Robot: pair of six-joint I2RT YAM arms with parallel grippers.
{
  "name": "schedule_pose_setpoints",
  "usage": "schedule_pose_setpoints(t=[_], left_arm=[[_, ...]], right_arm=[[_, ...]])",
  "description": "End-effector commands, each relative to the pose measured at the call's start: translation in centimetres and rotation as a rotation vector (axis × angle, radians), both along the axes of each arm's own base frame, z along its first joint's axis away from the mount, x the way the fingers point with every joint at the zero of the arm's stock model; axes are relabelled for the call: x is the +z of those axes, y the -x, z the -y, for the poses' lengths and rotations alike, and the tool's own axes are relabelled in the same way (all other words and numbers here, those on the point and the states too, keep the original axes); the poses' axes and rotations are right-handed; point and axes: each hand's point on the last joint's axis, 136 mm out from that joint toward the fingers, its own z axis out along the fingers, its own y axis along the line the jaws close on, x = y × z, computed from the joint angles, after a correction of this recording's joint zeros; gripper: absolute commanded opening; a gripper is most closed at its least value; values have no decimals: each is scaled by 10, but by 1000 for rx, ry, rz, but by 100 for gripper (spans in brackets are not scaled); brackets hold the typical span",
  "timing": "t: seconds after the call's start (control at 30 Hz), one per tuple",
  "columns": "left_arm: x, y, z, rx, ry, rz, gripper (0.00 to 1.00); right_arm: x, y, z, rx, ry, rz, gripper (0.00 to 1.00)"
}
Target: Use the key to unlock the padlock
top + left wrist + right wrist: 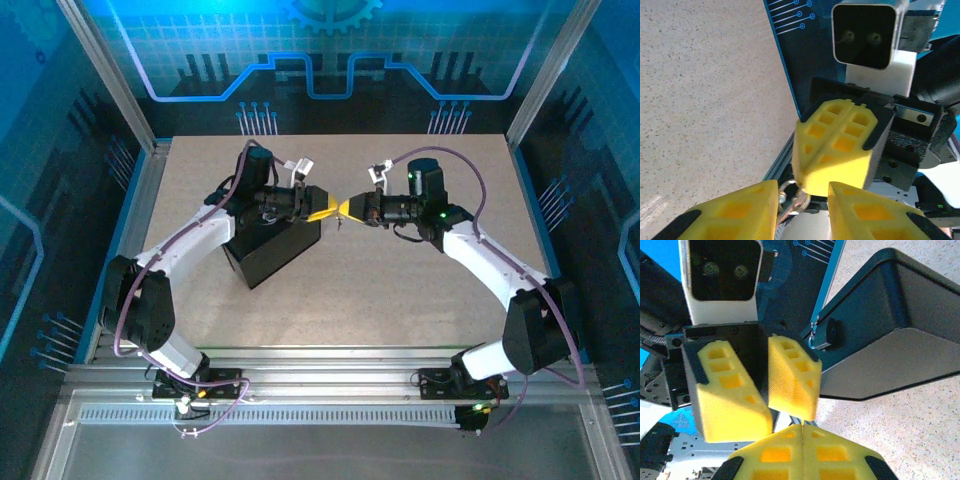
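Observation:
Both grippers meet tip to tip above the table's middle. My right gripper [349,208] [803,429] is shut, and a small silvery key [799,202] on a ring sticks out below its pads [835,150]. My left gripper [324,212] [802,195] is open, and its yellow fingers [792,375] stand on either side of that ring. The ring lies close against the left one. A small dark knob with a silvery loop [826,335] sits on the box's edge. Whether this is the padlock I cannot tell.
A black box [272,250] [890,315] lies on the speckled table [400,290], under and just left of the left wrist. Metal rails [330,365] run along the near edge, and blue panels wall in the sides and back.

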Motion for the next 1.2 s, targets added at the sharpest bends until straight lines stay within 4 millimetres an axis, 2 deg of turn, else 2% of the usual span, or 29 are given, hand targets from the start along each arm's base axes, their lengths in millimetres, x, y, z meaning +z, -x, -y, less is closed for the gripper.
schedule_pose_setpoints(t=[0.0, 0.3, 0.47, 1.0, 1.17], left_arm=[[9, 7, 1, -39, 36, 8, 31], [4, 2, -8, -13, 16, -10, 30], [0, -4, -17, 20, -2, -23, 33], [6, 4, -15, -12, 31, -31, 30], [3, 1, -18, 4, 9, -37, 33]], right_arm=[[8, -5, -6, -2, -15, 29, 0], [8, -6, -7, -7, -31, 35, 0], [12, -5, -7, -4, -40, 46, 0], [12, -19, -22, -4, -64, 58, 0], [16, -17, -21, -1, -71, 70, 0]])
